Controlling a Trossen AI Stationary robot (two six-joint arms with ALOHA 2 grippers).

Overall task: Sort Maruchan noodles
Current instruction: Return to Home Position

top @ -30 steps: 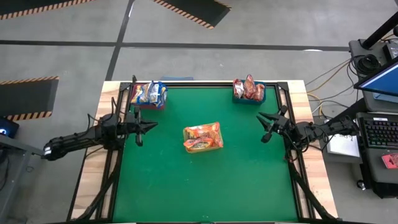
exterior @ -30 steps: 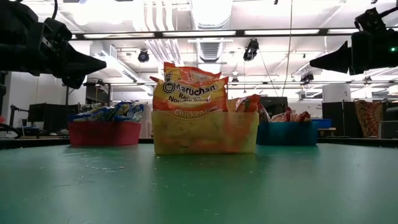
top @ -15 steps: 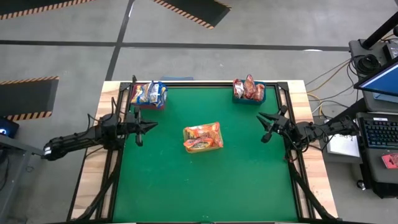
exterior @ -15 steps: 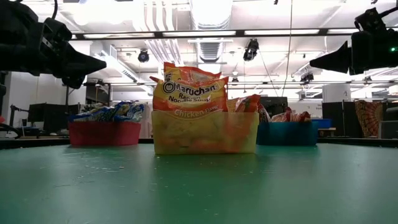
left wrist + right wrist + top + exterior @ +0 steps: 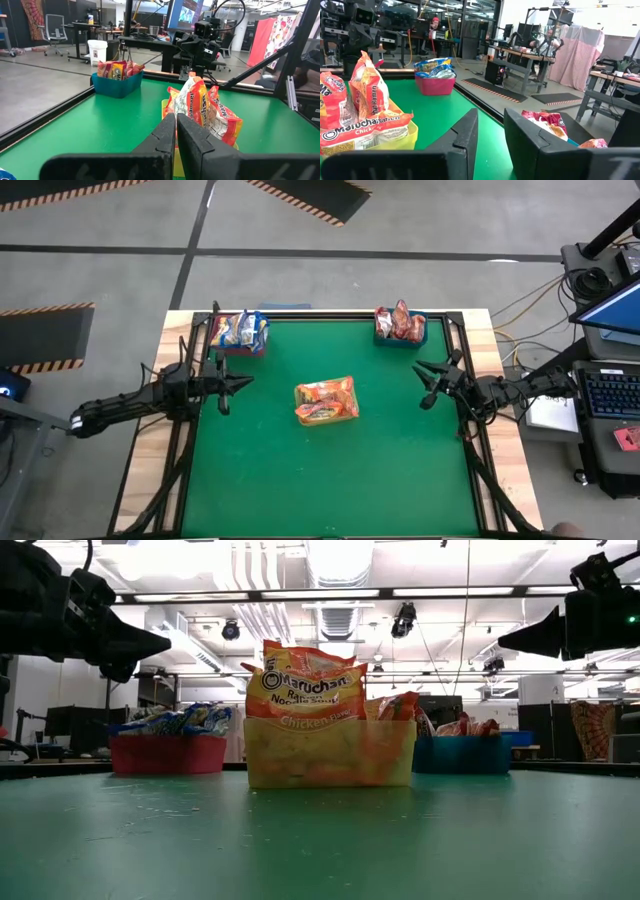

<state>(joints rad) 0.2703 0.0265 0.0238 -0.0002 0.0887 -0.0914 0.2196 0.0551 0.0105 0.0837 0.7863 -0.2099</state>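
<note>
at both side edges of the bench (image 5: 330, 480) nothing has moved in 1 s: left gripper (image 5: 245, 383) fingers (image 5: 165, 132) pressed together, right gripper (image 5: 422, 385) fingers (image 5: 465, 135) slightly spread, both empty, maruchan noodles (image 5: 326, 402) all sitting in 3 bins (image 5: 165, 755), so sorting looks finished.

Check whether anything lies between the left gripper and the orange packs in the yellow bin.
Nothing visible does. The left gripper, shut and empty, hovers by the table's left edge, and only bare green mat lies between it and the orange packs standing in the yellow bin. The red bin sits well off that line.
</note>
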